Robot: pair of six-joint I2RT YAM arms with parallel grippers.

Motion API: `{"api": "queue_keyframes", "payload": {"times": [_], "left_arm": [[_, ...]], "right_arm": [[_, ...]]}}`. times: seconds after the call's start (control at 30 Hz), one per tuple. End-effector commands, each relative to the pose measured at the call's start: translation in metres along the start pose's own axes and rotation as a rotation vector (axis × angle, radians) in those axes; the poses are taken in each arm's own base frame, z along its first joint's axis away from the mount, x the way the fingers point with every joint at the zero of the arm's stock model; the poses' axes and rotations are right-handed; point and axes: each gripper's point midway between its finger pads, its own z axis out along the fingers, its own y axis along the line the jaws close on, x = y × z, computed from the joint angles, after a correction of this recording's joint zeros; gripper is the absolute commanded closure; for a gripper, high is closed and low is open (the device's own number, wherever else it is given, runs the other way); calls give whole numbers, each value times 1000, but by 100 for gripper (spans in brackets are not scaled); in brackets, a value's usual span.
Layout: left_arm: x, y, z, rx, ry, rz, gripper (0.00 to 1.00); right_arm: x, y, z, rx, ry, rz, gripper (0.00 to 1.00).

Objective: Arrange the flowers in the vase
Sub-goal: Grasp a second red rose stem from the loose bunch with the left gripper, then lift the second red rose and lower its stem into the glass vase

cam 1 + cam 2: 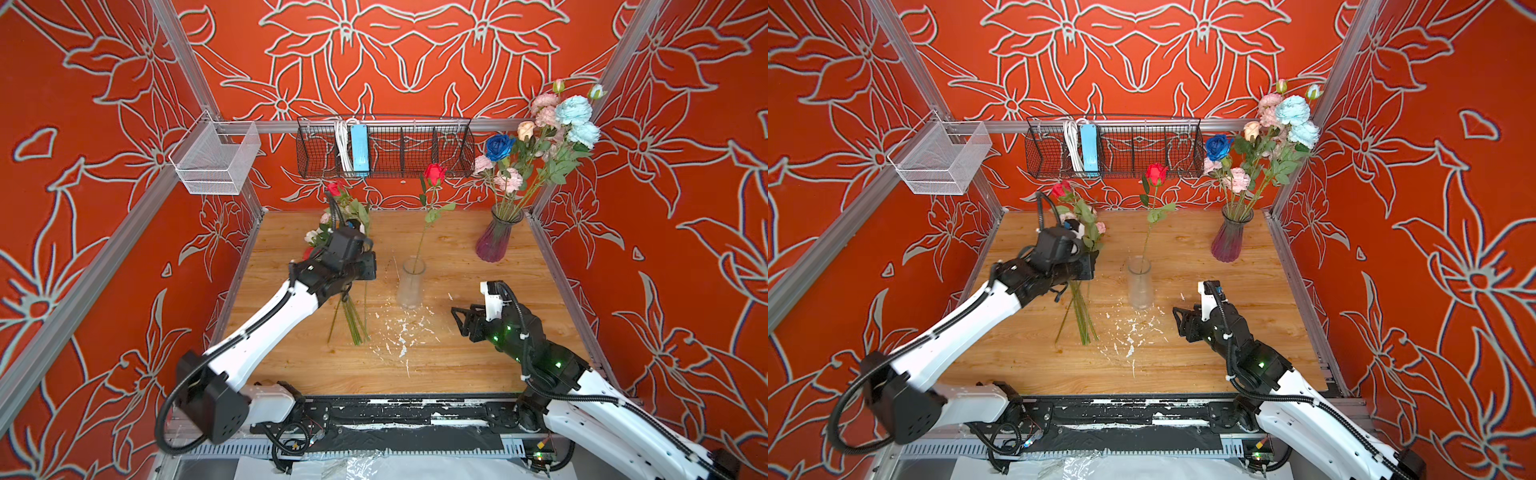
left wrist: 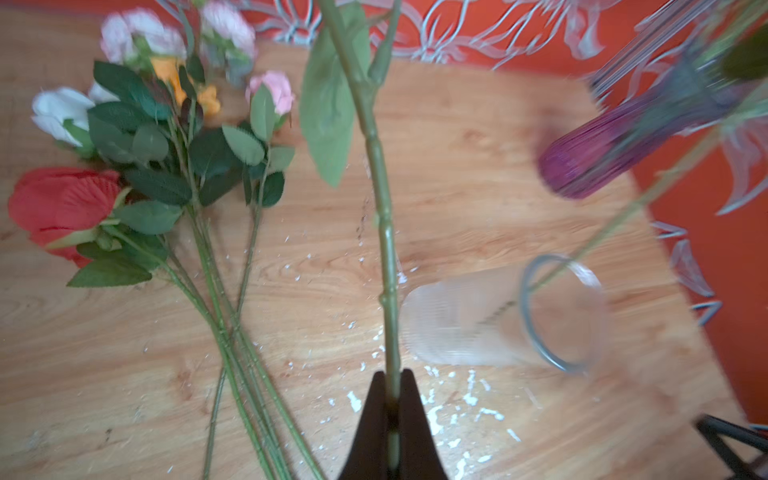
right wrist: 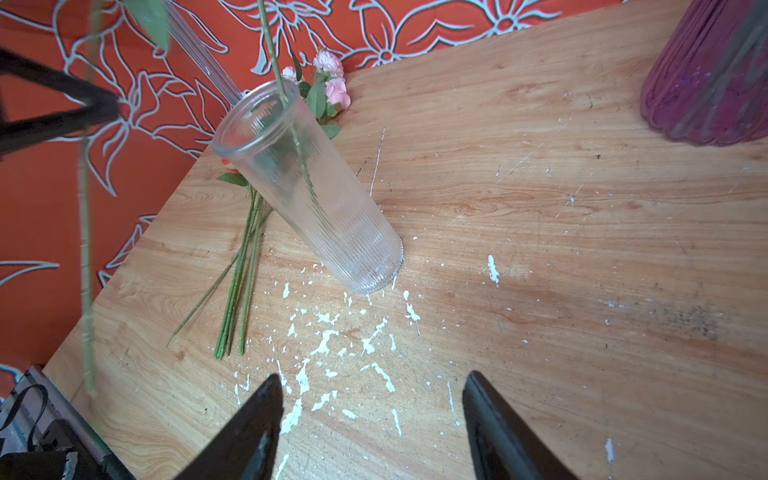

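Two vases stand on the wooden surface (image 1: 436, 365): a clear ribbed glass vase (image 1: 411, 286) between the two end effectors, holding one red rose (image 1: 434, 174), and a purple glass vase (image 1: 496, 243) beyond the right end effector (image 3: 370, 382), crowded with a bouquet (image 1: 544, 118) of pink, light blue and dark blue blooms. Beneath the left end effector (image 2: 390, 376) lies a loose bunch of flowers (image 2: 166, 166). Both wrist views show its jaws clenched on one green stem (image 2: 384, 249); the top views hide that grip. The right end effector is released, empty.
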Motion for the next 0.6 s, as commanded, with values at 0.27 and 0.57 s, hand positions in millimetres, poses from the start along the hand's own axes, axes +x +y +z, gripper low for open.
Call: {"api": "queue_keyframes", "payload": {"times": [0.27, 0.57], "left_arm": [[-83, -66, -103, 401, -576, 200, 100], [-141, -125, -110, 504, -693, 342, 100]], "right_arm": [[-1, -5, 2, 18, -28, 11, 30], [-1, -5, 1, 12, -29, 14, 30]]}}
